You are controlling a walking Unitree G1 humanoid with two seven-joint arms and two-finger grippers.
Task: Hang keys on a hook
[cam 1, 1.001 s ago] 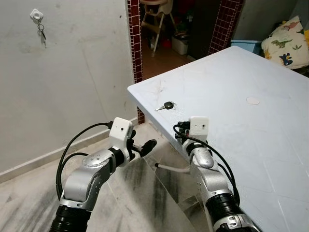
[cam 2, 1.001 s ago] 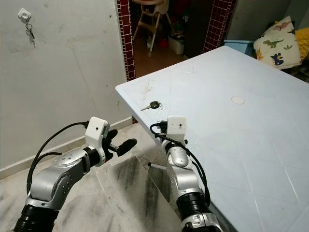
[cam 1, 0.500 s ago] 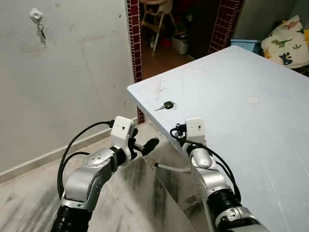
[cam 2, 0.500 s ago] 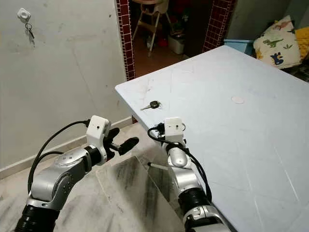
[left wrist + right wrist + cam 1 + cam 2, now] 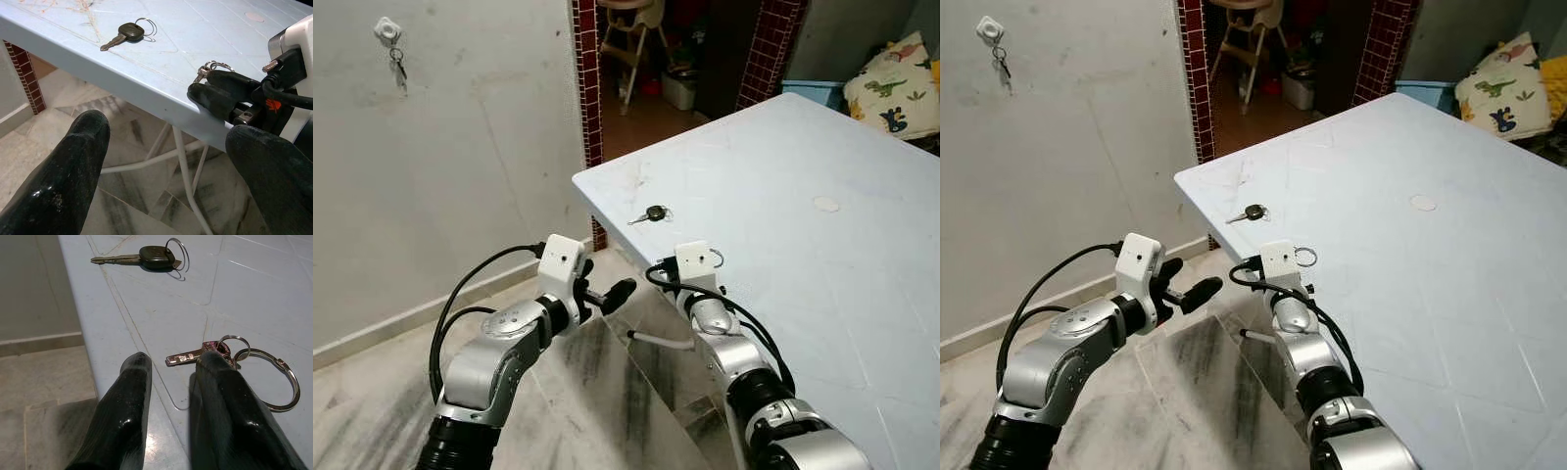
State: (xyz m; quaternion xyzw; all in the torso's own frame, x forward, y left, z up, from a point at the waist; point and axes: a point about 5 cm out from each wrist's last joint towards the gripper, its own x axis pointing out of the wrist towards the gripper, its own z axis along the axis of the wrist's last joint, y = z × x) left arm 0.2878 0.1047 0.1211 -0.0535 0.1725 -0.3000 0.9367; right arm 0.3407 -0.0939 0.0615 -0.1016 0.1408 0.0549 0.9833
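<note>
The right gripper (image 5: 168, 396) has come down at the near edge of the pale blue plastic counter (image 5: 822, 147) over the last second, its white wrist camera box moving left and slightly down in the head view. That brings it onto a small silver key with a pair of steel rings (image 5: 230, 352), which now peeks out beside the box as a ring at the centre of the frame. I judge this to be the approach for a pickup, with the carry to the wall hook yet to come.

The right wrist view gives what the head view hides: the fingers (image 5: 122, 416) are parted, one over the key's head, nothing pinched. The left wrist view shows the same key at those fingertips, near the counter's edge.

A second, black-headed key with one ring (image 5: 653, 212) lies further in on the counter, centre of the frame. The white wall hook (image 5: 386, 30), upper left, already carries a hanging key. The left gripper (image 5: 171, 161) hovers off the counter's edge, fingers spread wide and empty.
</note>
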